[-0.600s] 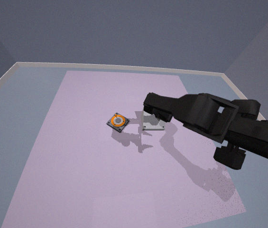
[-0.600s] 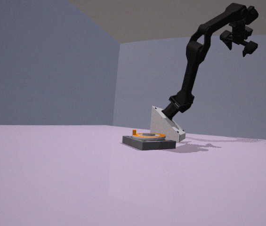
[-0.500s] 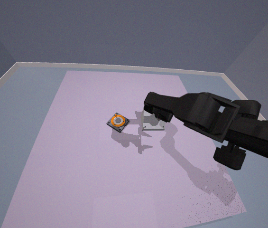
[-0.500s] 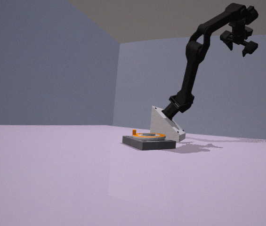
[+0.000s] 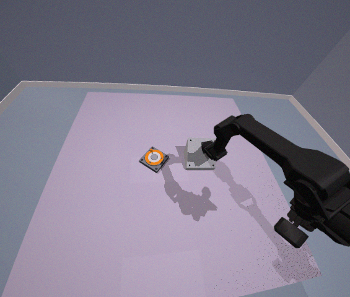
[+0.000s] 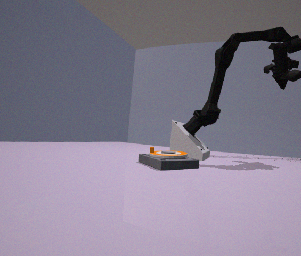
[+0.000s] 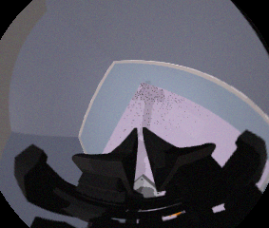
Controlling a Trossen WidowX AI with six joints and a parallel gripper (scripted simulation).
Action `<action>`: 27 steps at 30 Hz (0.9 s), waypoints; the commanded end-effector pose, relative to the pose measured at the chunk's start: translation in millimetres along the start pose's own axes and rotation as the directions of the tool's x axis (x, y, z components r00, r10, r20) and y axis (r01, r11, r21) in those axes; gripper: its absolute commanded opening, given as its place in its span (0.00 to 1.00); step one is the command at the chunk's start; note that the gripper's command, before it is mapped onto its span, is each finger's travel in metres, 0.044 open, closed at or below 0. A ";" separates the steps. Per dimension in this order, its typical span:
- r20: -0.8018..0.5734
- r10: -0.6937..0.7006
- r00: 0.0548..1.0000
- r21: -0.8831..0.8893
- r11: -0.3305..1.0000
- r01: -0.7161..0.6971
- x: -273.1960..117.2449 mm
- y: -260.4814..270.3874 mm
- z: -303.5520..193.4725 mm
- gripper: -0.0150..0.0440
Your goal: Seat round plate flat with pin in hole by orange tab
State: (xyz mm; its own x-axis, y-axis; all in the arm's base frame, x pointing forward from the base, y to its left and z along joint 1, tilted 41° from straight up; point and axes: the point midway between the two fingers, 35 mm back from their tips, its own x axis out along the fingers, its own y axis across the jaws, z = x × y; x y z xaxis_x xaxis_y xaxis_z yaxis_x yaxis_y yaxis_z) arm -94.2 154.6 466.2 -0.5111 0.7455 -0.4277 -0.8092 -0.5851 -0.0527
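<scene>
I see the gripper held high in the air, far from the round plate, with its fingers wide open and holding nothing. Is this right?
One detail is wrong: the gripper is shut, not wide open. The exterior view shows its fingertips meeting in a point, and the wrist view shows them nearly touching. The rest holds: it is high in the air, far from the round plate, holding nothing.

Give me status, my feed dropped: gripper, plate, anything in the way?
Gripper shut, holding nothing, high and far from the fixture. Plate on base, untouched, orange tab upright. Nothing seen blocking the path.

lilac mat (image 5: pixel 104 207) on a grey-blue floor (image 5: pixel 24 134) — pale raised border (image 5: pixel 155 86), grey walls (image 6: pixel 48 69)
</scene>
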 end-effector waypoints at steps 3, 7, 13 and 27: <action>-0.118 -0.159 0.980 0.104 0.980 0.171 37.5 -55.8 -15.8 0.25; -0.197 -0.231 0.953 0.171 0.949 0.265 54.8 -96.9 -31.5 0.25; -0.328 -0.317 0.890 0.294 0.861 0.415 66.1 -173.2 -73.1 0.25; -0.540 -0.369 0.756 0.542 0.536 0.648 14.9 -303.6 -207.7 0.25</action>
State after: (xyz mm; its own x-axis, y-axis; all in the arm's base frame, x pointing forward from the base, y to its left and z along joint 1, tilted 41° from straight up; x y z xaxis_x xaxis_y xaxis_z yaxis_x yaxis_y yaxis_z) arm 159.4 290.3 317.0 0.0431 0.6499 -0.7588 -0.9630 0.2292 0.1416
